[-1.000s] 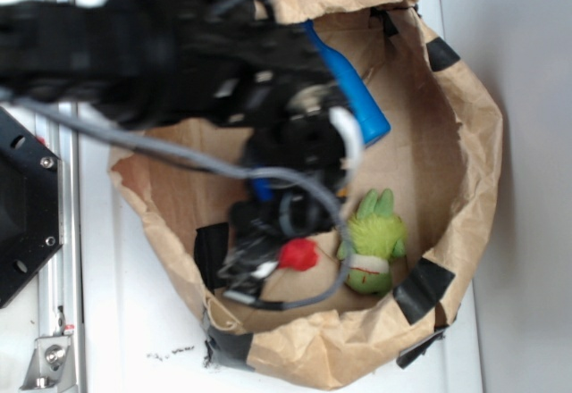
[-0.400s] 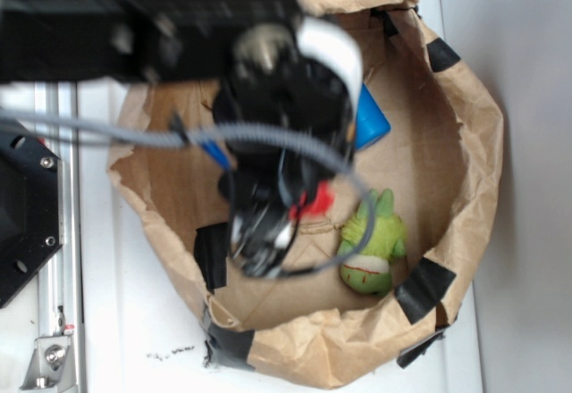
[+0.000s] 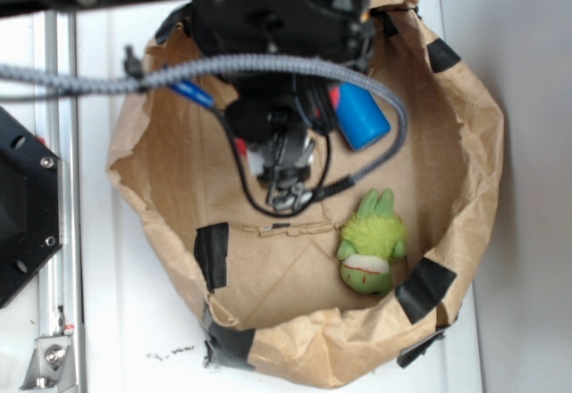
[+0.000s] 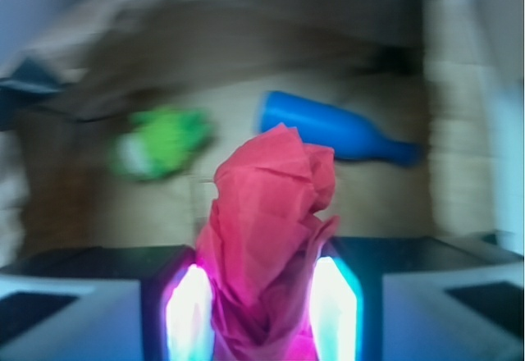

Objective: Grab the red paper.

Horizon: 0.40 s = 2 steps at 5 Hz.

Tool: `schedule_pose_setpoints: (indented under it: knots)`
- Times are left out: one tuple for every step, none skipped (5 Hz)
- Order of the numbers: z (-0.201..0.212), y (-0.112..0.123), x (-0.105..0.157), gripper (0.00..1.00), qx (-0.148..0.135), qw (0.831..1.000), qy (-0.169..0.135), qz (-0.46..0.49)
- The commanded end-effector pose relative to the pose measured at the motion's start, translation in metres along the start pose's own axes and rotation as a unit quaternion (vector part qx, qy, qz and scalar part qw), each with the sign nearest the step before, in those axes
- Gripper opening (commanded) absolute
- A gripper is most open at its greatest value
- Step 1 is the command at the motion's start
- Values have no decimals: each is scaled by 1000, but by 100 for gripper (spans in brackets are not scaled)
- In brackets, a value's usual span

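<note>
We take the brown paper bag as our landmark; it sits open on a white table, its rim patched with black tape.

In the wrist view, the gripper is clamped on the red paper: the wad sits pinched between the two fingers and bulges up past their tips, with no part of it touching the bag floor. The background in this view is blurred.

In the exterior view, the gripper hangs above the middle of the bag floor, the black arm covering the bag's far rim. We see only small slivers of red paper beside the arm here; most of the wad is hidden by it.

The blue bottle lies on its side inside the bag toward its far wall, partly under the arm. The green plush toy lies on the bag floor near the right-hand near wall, well apart from the gripper. A grey braided cable loops across the bag opening.
</note>
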<state>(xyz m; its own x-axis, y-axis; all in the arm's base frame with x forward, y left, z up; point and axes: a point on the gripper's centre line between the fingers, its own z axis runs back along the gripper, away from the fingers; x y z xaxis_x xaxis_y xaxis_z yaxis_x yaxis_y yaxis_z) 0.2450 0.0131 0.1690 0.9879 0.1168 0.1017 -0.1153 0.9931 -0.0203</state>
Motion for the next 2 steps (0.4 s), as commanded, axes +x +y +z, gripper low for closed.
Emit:
schedule_pose_setpoints:
  knots:
    - [23,-16,6,0,-11,1000,6,8]
    - [18,-17,7,0,-18,1000,6,-2]
